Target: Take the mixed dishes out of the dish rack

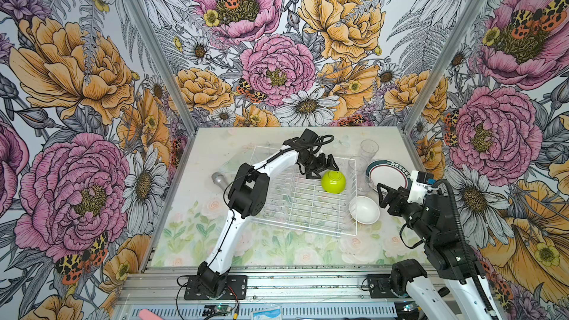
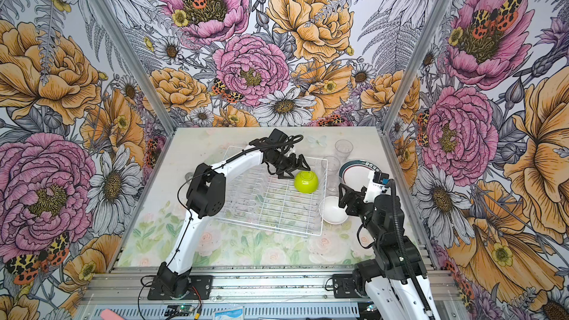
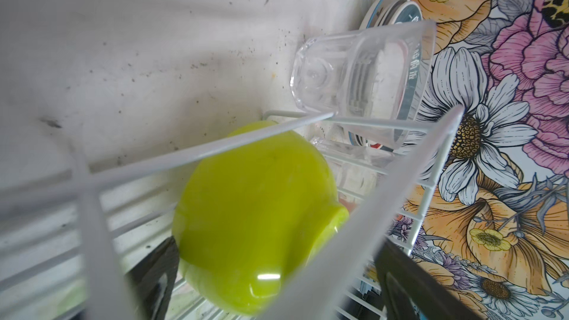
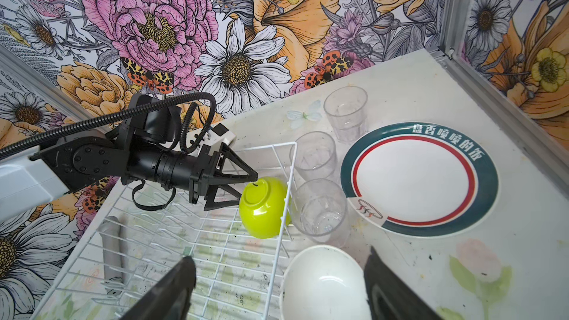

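Over the dish rack [image 1: 295,210], the left arm [image 1: 271,164] was stretched toward 1 o'clock, the left claw [image 1: 324,171] spread wide astride the lime-green bowl [image 1: 333,181] in the rack's 2 o'clock corner, nothing clamped. Chinese characters were printed on the teal rim of the stacked plates [image 4: 412,180]. Clear tumblers [image 4: 320,207] and a white bowl [image 1: 365,209] were set on the counter [image 1: 277,250] at 3 o'clock; the right claw [image 1: 381,197] was poised open and empty above that bowl.
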### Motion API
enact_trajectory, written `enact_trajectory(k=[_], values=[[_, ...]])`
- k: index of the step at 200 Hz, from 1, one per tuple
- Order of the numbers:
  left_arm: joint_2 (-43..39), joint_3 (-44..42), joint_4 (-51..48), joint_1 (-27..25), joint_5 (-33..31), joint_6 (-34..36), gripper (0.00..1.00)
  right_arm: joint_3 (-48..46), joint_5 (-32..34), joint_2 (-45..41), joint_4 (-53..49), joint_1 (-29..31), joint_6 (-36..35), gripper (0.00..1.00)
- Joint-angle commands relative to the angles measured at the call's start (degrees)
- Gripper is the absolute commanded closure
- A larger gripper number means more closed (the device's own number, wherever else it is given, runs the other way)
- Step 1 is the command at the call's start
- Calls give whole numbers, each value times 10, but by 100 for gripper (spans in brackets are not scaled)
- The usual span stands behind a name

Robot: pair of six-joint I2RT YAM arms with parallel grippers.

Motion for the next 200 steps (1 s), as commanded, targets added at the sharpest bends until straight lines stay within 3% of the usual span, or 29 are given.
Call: enact_trajectory(k=[1,55,104,137,200], values=[[-33,-35,-13,1,0,-29,1,13,6,4,-2,-1,-9,14],[-58,-99,65,17,21,-65,1,-1,-85,52,-2,-1,-16,16],[-57,-95,68,15,21,-55,1,-22,-173,116,-2,0,7,34],[-59,-98,68,11,32,-49,1,-37,-193,165,0,1,20,45],[-88,-157,121,4,37,-80,1,-47,-204,237,56,23,26,43]])
